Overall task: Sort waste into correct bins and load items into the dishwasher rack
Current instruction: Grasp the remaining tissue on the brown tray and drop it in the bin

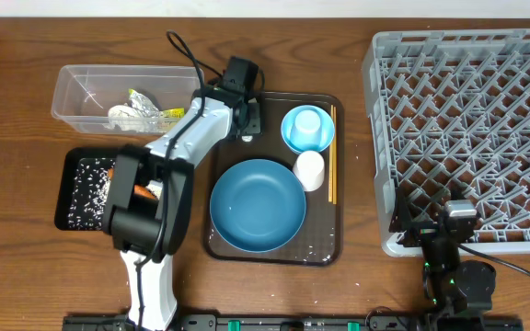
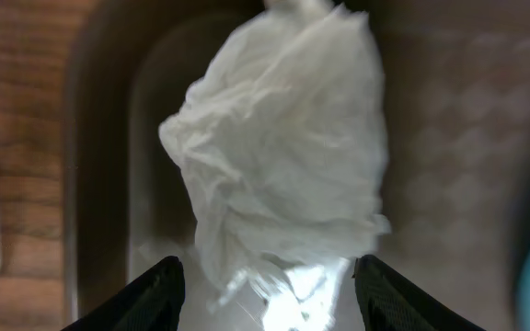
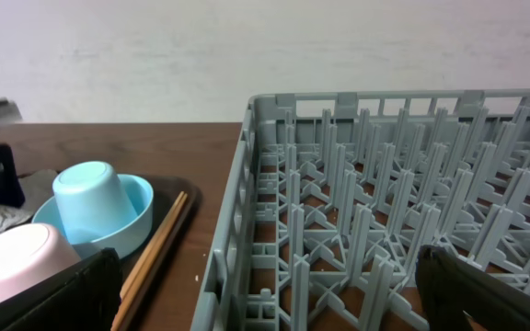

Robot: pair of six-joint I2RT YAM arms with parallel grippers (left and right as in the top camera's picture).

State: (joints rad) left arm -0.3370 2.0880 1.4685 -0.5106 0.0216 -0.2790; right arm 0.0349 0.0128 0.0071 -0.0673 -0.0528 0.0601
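Note:
My left gripper (image 1: 246, 118) hangs over the far left corner of the brown serving tray (image 1: 334, 248). In the left wrist view its fingers (image 2: 270, 294) are open on either side of a crumpled white wrapper (image 2: 283, 156) lying on the tray. The large dark-blue bowl (image 1: 258, 204), small light-blue bowl (image 1: 307, 129), white cup (image 1: 310, 170) and chopsticks (image 1: 332, 156) sit on that tray. The clear tub (image 1: 72, 87) holds a yellow-green packet (image 1: 150, 103) and another wrapper (image 1: 122, 115). The black tray (image 1: 67, 198) holds rice grains and the carrot (image 1: 144, 191). My right gripper (image 3: 270, 294) is open and empty at the grey rack's (image 1: 467, 119) front left corner.
A light-blue cup (image 3: 90, 198) stands upside down inside the small bowl (image 3: 132, 216). The chopsticks (image 3: 155, 253) lie along the serving tray's right edge, close to the rack wall (image 3: 237, 211). My left arm stretches over the black tray and the table's left middle.

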